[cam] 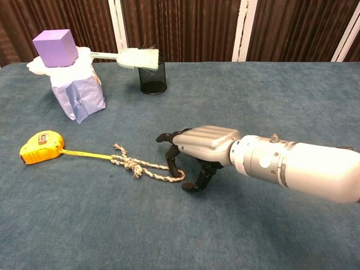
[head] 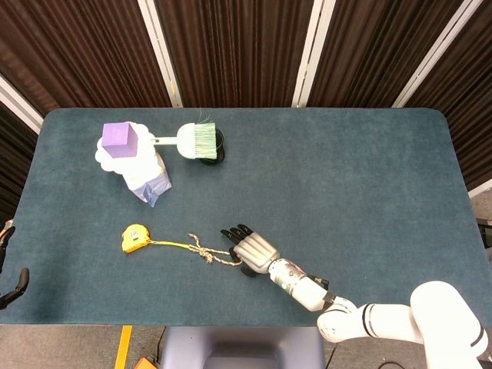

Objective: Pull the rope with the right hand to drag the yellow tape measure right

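Observation:
The yellow tape measure (head: 134, 237) (cam: 40, 146) lies at the table's front left. A short yellow strip runs from it to a knotted, braided rope (head: 206, 253) (cam: 140, 167) stretching right. My right hand (head: 252, 250) (cam: 205, 143) arches over the rope's looped right end. One fingertip reaches down at the loop, while the thumb stands on the cloth just beyond the rope's end. The rope is straddled, not clamped. Only dark fingertips of my left hand (head: 15, 283) show, off the table's left edge, apart and holding nothing.
At the back left a purple cube (head: 119, 137) (cam: 55, 48) sits on a white piece atop a lavender bag (cam: 79, 95). A green-bristled brush (head: 196, 141) (cam: 138, 57) lies across a black mesh cup (cam: 152, 76). Blue cloth covers the table (head: 346, 184).

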Controlling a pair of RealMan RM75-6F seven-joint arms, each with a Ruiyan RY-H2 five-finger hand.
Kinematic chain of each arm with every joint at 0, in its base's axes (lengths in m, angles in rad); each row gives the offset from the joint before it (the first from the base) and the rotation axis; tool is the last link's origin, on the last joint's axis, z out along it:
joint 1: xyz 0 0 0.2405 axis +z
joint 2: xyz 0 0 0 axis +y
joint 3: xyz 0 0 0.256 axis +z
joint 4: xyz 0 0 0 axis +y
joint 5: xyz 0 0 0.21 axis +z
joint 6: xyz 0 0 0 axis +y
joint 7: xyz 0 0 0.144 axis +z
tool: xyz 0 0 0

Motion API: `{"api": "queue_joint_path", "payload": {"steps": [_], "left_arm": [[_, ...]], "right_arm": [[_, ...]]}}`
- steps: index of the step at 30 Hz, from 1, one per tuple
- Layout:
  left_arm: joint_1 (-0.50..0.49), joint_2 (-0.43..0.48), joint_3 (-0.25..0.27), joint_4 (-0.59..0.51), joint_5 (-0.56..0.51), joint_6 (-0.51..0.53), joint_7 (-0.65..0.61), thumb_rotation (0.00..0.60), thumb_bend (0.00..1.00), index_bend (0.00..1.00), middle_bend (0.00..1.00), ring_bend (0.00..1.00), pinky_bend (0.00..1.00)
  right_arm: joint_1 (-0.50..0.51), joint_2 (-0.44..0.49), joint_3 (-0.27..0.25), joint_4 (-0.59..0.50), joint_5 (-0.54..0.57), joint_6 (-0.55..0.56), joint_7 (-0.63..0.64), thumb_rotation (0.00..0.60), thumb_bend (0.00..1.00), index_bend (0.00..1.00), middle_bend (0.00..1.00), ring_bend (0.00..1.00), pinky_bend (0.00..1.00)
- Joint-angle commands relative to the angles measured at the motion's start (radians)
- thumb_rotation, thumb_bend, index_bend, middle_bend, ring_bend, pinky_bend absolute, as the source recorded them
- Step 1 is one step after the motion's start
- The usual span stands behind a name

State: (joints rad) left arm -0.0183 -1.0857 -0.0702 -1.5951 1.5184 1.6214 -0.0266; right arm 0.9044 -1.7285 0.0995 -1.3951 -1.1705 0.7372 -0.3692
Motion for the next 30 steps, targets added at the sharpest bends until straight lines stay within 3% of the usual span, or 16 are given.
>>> {"api": "queue_joint_path", "payload": {"steps": [1, 19, 30], "left_arm": [[0.000, 0.000, 0.000, 0.000, 0.000, 0.000, -0.001, 0.600, 0.47, 0.04, 0.00, 0.00, 0.07], [0.004, 0.006, -0.002, -0.006, 0.000, 0.003, -0.007, 0.600, 0.47, 0.04, 0.00, 0.00, 0.07], [0.011, 0.010, -0.003, 0.000, 0.000, 0.014, -0.028, 0.600, 0.47, 0.04, 0.00, 0.00, 0.07]], "right_arm": [[0.000, 0.000, -0.001, 0.000, 0.001, 0.000, -0.001, 0.600, 0.43, 0.63, 0.00, 0.00, 0.00], [-0.001, 0.022, -0.022, -0.017, 0.008, 0.012, -0.035, 0.600, 0.46, 0.71, 0.02, 0.00, 0.00], [-0.042, 0.115, -0.056, -0.055, 0.007, 0.048, -0.050, 0.600, 0.47, 0.72, 0.02, 0.00, 0.00]]}}
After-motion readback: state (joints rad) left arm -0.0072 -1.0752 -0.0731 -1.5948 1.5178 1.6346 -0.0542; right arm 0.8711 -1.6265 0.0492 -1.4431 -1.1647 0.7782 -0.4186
